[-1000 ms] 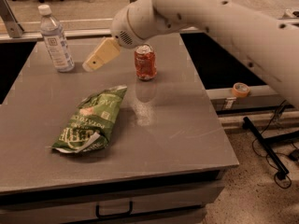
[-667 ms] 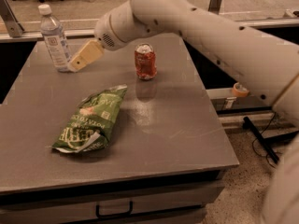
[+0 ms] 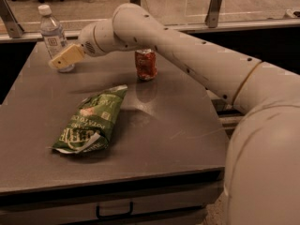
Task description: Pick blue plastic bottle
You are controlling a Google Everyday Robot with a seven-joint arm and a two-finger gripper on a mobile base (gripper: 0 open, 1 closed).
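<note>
The blue plastic bottle [image 3: 52, 34], clear with a white cap and a white label, stands upright at the far left corner of the grey table [image 3: 154, 139]. My gripper [image 3: 60, 61], with cream-coloured fingers, reaches in from the right and sits right in front of the bottle's lower half. I cannot tell whether it touches the bottle. The white arm stretches across the table from the lower right.
A dented red soda can [image 3: 146, 64] stands at the back middle of the table, under the arm. A green chip bag [image 3: 92, 120] lies flat at the front left. A drawer handle [image 3: 115, 213] shows below the table's front edge.
The gripper has moved left, from beside the red can to the bottle's lower half. The arm now fills more of the right side. The bottle, can and bag have not moved.
</note>
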